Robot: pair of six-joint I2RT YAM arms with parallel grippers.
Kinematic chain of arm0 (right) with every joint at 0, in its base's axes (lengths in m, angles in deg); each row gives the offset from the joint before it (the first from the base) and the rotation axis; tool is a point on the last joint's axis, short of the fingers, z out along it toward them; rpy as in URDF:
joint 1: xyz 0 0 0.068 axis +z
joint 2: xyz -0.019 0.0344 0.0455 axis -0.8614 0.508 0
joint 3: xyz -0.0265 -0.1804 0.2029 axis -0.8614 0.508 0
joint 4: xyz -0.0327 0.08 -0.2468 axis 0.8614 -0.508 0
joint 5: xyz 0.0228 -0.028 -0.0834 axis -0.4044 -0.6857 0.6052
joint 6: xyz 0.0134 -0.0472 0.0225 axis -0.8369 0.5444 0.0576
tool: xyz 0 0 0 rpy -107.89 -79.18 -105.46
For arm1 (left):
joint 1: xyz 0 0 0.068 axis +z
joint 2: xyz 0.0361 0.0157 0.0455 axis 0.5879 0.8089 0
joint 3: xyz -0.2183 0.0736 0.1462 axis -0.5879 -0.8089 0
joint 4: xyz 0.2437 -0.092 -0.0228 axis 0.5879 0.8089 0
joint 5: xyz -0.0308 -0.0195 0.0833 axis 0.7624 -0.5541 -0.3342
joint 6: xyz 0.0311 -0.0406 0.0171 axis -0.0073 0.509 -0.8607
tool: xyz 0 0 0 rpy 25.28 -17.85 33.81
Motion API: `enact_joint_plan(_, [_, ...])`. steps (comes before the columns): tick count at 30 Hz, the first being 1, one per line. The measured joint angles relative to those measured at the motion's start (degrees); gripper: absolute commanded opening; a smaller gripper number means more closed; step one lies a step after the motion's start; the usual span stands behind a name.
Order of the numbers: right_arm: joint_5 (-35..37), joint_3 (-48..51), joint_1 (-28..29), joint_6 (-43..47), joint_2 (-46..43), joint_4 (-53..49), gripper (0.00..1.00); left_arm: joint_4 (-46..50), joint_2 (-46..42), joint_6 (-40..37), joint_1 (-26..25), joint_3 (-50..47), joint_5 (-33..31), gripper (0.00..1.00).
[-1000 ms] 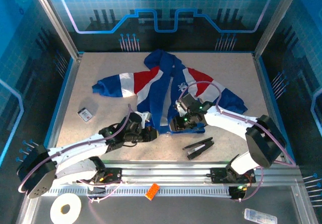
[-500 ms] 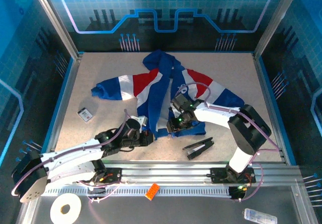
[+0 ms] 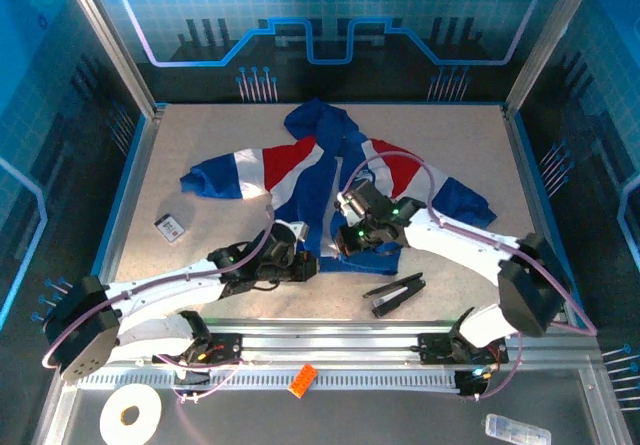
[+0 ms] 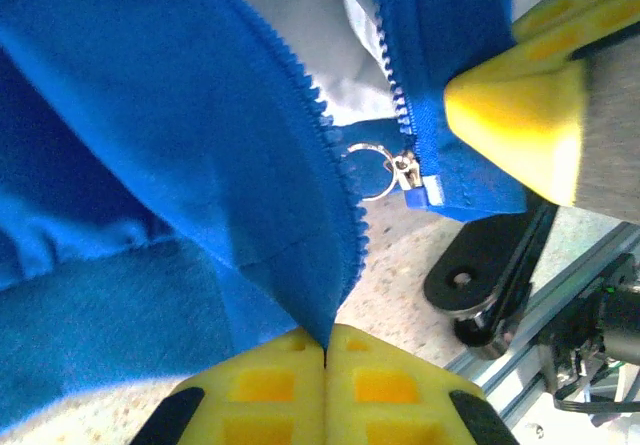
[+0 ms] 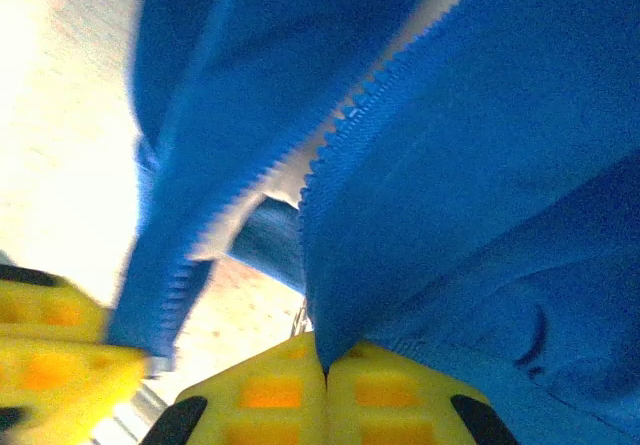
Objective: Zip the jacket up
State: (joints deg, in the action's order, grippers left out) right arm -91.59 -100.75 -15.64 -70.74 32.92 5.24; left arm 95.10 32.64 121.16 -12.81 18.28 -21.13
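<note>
The jacket (image 3: pixel 300 165), royal blue with red and white bands, lies open on the table with its hood at the far side. My left gripper (image 3: pixel 305 264) is shut on the bottom corner of one front panel (image 4: pixel 150 145), pinched between the yellow pads (image 4: pixel 325 350). The silver zipper slider with its ring pull (image 4: pixel 405 173) sits at the bottom of the other panel, apart from the toothed edge I hold. My right gripper (image 3: pixel 352 243) is shut on that other panel's hem (image 5: pixel 480 165), its fingertips (image 5: pixel 325 365) clamping blue cloth beside the zipper teeth. The two grippers are close together.
A black clip-like tool (image 3: pixel 397 293) lies just right of the hem, near the front rail. A small card (image 3: pixel 170 228) sits at the left. A white tape roll (image 3: pixel 132 412) and an orange piece (image 3: pixel 302 380) lie in front of the rail.
The right gripper has closed on the jacket's hem. The left gripper has stayed in place with its corner of the jacket.
</note>
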Motion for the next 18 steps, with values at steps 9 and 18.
enact_joint_plan(9, [-1.77, 4.46, -1.09, 0.39, -2.86, 4.09, 0.06, -3.61, 4.61, -0.02, 5.16, 2.89, 3.19, 0.00])
enact_joint_plan(18, [-7.72, 16.26, -2.69, -6.03, 0.52, 16.24, 0.21, -9.90, 13.16, 1.01, 5.16, 3.89, 5.86, 0.00])
